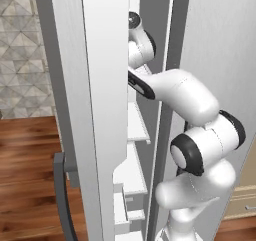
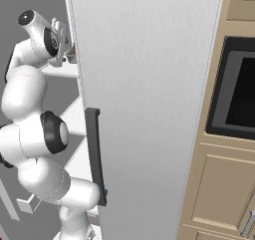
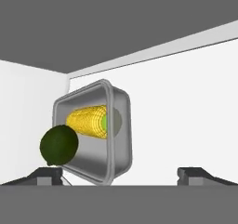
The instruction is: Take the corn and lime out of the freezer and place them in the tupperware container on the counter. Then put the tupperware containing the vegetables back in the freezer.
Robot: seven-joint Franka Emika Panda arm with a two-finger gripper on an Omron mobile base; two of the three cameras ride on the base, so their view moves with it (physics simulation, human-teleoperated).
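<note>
**Two vegetables in the tray, inside the freezer**

Two small items sit with the tupperware container (image 3: pixel 93 134) in my hand view: the corn (image 3: pixel 88 121) lies inside it, its yellow cob running across the tray with the green end toward the tray's right wall, and the lime (image 3: pixel 59 145) is at the tray's left rim, overlapping it from my angle. I cannot tell whether the lime rests inside the tray or on the rim. The tray itself is on a white shelf (image 3: pixel 186 125) against white inner walls, and it appears tilted only because my hand camera is rolled.

My gripper (image 3: pixel 123 175) is released: the two dark fingertips (image 3: pixel 46 174) stand wide apart at the bottom of the hand view, one below the lime and the other well off to the right, with nothing between them. Neither tip touches the tray that I can see.

From the left base view, my arm reaches up and into the freezer (image 1: pixel 105 85), passing behind the edge of the open door, with white shelves stepping down below it. From the right base view, the grey door face fills the middle, its dark vertical handle (image 2: pixel 95 157) is low on the left edge, and my wrist is tucked in past the door at upper left. Beige cabinets (image 2: pixel 219 194) stand to the right.
</note>
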